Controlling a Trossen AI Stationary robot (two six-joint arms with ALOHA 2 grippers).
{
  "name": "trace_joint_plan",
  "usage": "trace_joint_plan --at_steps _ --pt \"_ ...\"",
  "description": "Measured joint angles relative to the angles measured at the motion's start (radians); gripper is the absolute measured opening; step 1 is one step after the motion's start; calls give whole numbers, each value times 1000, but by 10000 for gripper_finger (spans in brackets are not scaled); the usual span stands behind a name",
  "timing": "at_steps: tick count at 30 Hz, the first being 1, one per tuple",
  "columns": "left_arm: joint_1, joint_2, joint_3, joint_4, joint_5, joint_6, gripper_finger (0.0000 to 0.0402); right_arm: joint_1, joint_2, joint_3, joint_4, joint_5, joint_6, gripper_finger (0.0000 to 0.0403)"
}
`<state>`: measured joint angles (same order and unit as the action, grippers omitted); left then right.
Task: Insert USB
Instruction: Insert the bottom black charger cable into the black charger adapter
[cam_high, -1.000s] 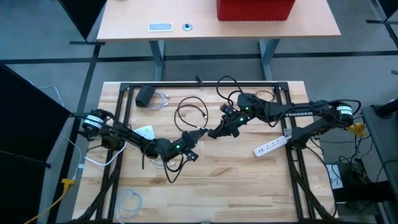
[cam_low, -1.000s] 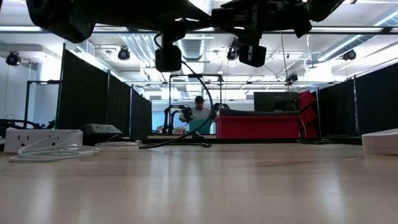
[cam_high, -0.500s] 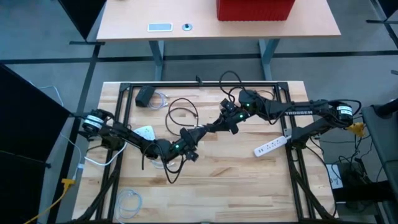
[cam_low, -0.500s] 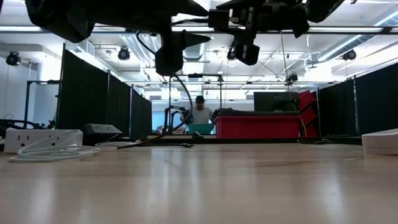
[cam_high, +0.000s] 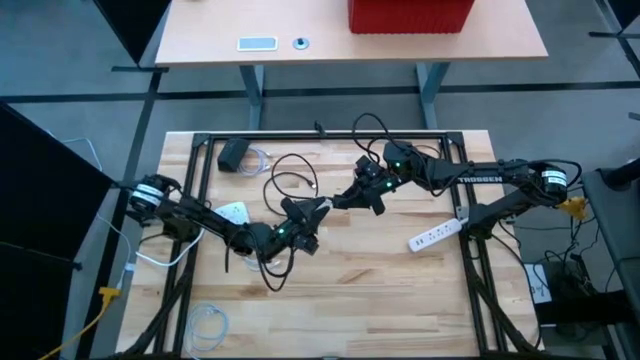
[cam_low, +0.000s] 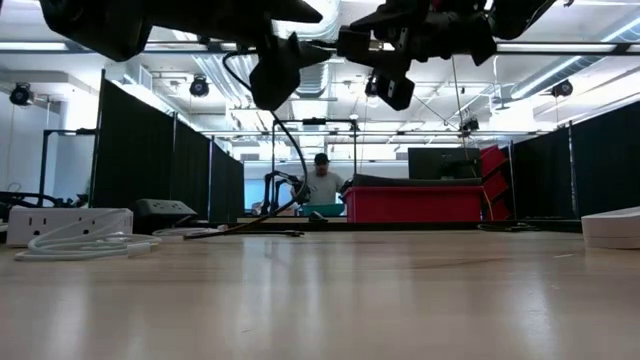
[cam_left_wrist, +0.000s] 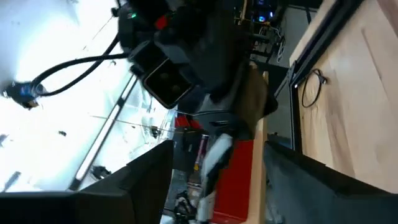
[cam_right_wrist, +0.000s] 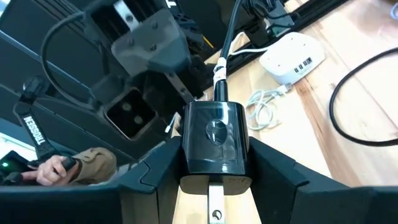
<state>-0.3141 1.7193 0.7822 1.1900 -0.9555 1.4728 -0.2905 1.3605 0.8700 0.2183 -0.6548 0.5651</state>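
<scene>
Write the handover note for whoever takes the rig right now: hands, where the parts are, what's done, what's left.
Right hand: shut on a black adapter block, held in the air above mid-table, its black cable running off the far end.
Left hand: raised, facing the right hand across a small gap; whether it grips anything cannot be told.
On the table: white hub near the left arm, white power strip by the right arm, loose black cable loop at the back.
Done: block picked up and both hands brought together.
Left: the insertion itself; no mated connection is visible yet.
</scene>
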Motion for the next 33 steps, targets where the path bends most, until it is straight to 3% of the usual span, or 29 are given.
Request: trace_joint_plan --at_steps 15,20,33 --pt "33 -6 -6 -92 -87 85 185 -1 0 -2 -4 -16 0 146" --pt "55 -6 -6 -154 -128 37 157 0 0 -2 -5 -16 3 146" --pt "61 -6 -6 -163 -108 -22 59 0 1 -3 -7 -18 13 146"
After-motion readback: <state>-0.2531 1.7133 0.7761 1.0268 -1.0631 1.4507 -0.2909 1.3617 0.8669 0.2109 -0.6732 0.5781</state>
